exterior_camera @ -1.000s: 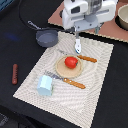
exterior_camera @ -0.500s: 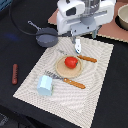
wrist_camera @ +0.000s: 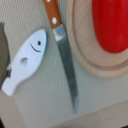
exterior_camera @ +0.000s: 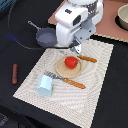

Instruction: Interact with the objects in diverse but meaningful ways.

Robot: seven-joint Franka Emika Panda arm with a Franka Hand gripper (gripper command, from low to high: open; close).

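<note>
Black desk [exterior_camera: 107,95] carries a striped placemat [exterior_camera: 95,85]. Nearest lie the light-blue cup [exterior_camera: 44,85] and fork [exterior_camera: 65,80], then the red tomato [exterior_camera: 71,62] on its wooden plate [exterior_camera: 61,70]; nothing looks handled yet. Behind, the hand [exterior_camera: 78,47] hovers over the knife [wrist_camera: 64,62], grip hidden. Farther back sits the saucepan [exterior_camera: 45,36].

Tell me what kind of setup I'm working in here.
Most likely a tabletop play-kitchen rig, not a real kitchen: a beige placemat on a dark table carries a toy place setting, with a red tomato on a wooden plate, a knife, and a grey saucepan beside it.
</note>
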